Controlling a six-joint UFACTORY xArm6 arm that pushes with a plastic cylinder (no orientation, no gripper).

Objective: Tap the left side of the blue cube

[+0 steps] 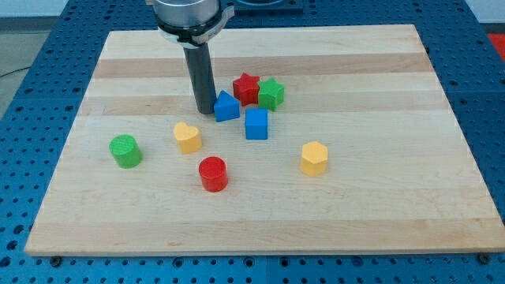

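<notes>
Blue cube (256, 125) sits below-right of the blue triangular block (226, 106). My tip (205, 110), holding nothing, is just left of that triangular block.

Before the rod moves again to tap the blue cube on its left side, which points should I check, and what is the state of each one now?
1. Blue cube in full view: ok.
2. My tip on the view's left of the cube: ok.
3. Straight path from tip to cube's left face: not ok; the blue pointed block sits right beside the tip, on the way.
4. Space free on the cube's left face: ok; the yellow heart stands well apart.
5. Tip touching the pointed block: cannot tell.
6. Red star and green block clear of the cube: ok.
</notes>
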